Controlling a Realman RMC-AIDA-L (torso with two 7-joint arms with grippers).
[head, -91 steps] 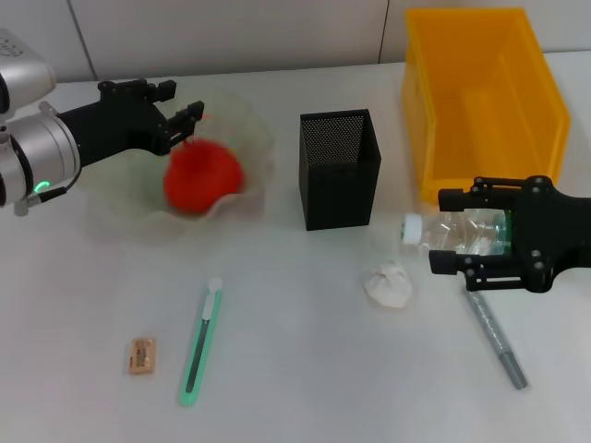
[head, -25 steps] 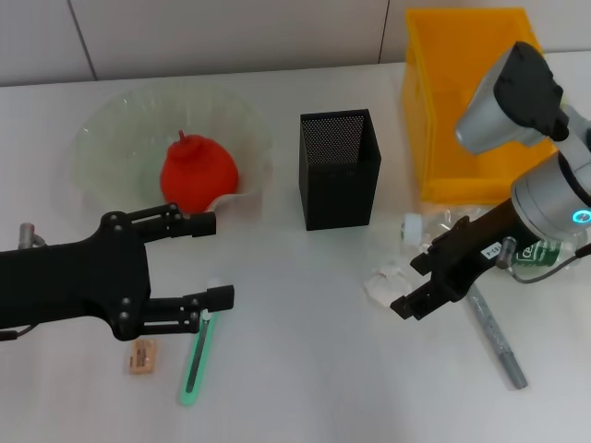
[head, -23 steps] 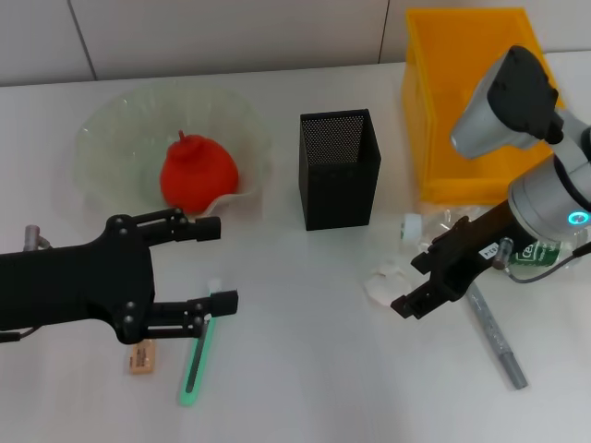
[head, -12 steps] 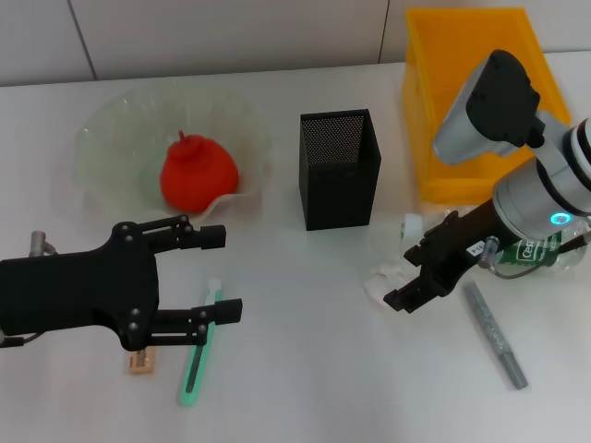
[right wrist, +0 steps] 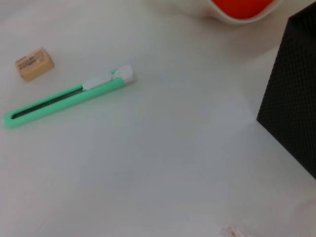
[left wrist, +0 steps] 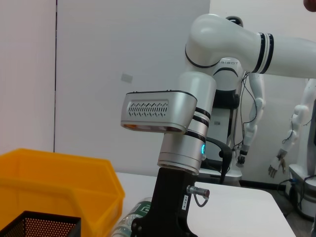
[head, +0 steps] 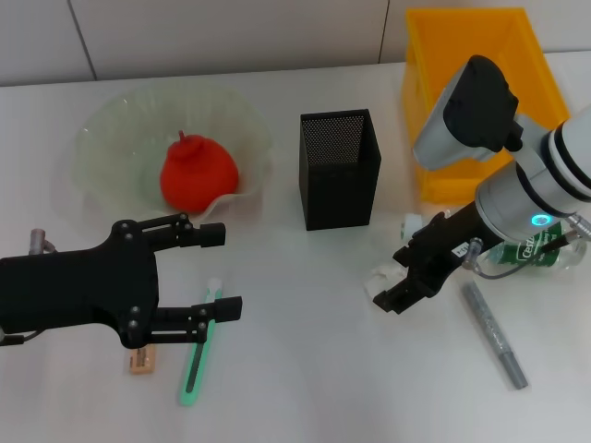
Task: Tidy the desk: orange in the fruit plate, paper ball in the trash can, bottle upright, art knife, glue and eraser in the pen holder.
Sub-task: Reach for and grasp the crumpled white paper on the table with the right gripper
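- Since half a second ago, the right gripper [head: 399,282] has been shifted slightly further over the paper ball [head: 379,277], which is now mostly hidden beneath it; the left gripper [head: 218,273] has barely moved.
- The right gripper's fingers are not closed on the crumpled white ball but still apart.
- The clear plastic bottle [head: 517,251] is seen lying on its side behind the right arm, its white cap [head: 411,224] pointing toward the pen holder.
- The left gripper is held open, its two black fingers apart, above the upper end of the green art knife [head: 199,349].
- The small tan eraser [head: 140,361] lies just beside the knife, partly covered by the left gripper's body.
- The grey glue stick [head: 495,333] lies on the white desk [head: 305,369] near the right arm.
- The black mesh pen holder [head: 339,168], square and upright, shows nothing inside.
- The orange [head: 199,173] sits in the wavy-edged translucent fruit plate [head: 111,138].
- The yellow plastic trash can [head: 485,83] stands behind the right arm, with no contents visible.
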